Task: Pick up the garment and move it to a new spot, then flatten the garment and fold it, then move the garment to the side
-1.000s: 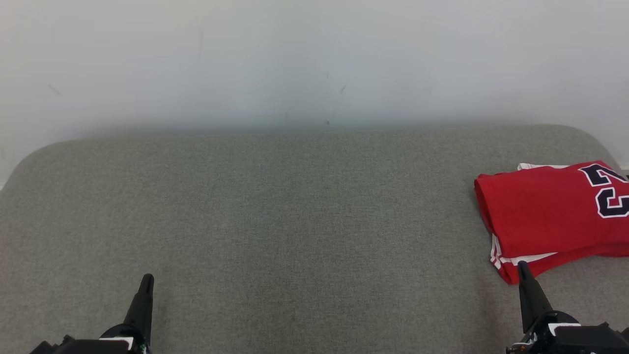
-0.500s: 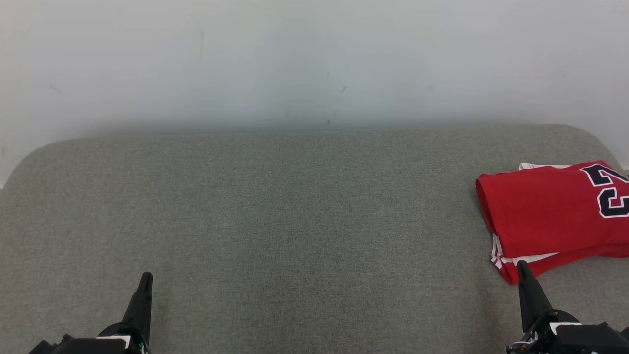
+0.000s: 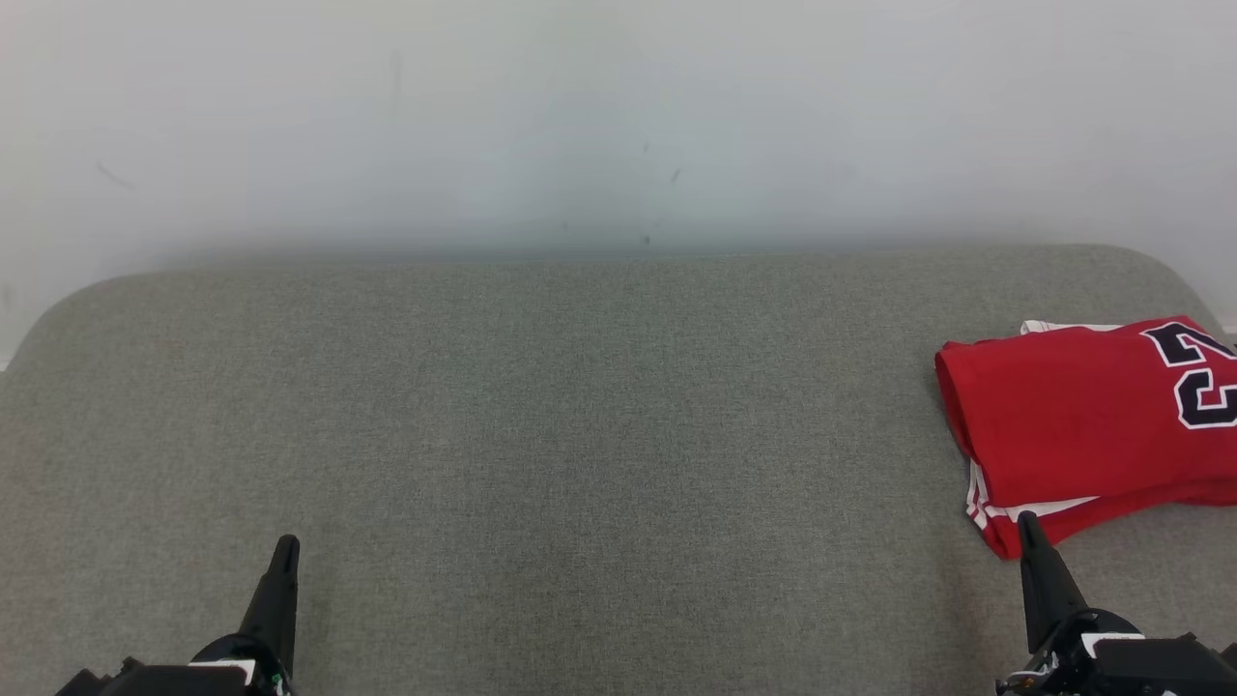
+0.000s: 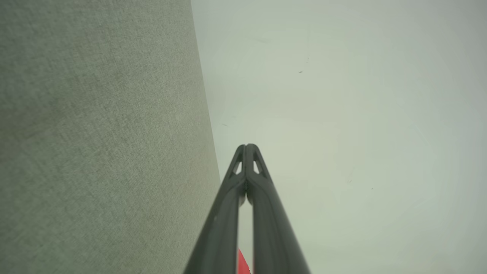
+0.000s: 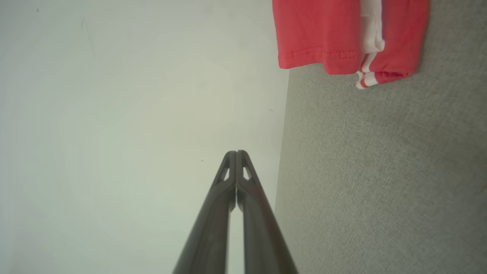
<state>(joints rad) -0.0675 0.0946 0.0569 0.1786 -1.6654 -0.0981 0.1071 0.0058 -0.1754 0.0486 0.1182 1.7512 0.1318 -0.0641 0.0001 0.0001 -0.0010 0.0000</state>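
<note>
On the grey fabric surface point(image 3: 580, 435), the red garment point(image 3: 1073, 425) is found folded at the right edge, so the task is judged complete, while the left gripper point(image 3: 287, 547) and right gripper point(image 3: 1027, 525) are pressed together, empty, near the front edge.

Your dark two-fingered left gripper point(image 3: 285, 549) sits low, fingertips pressed together, pointing forward. Your matching right gripper point(image 3: 1027, 527) does likewise.
</note>
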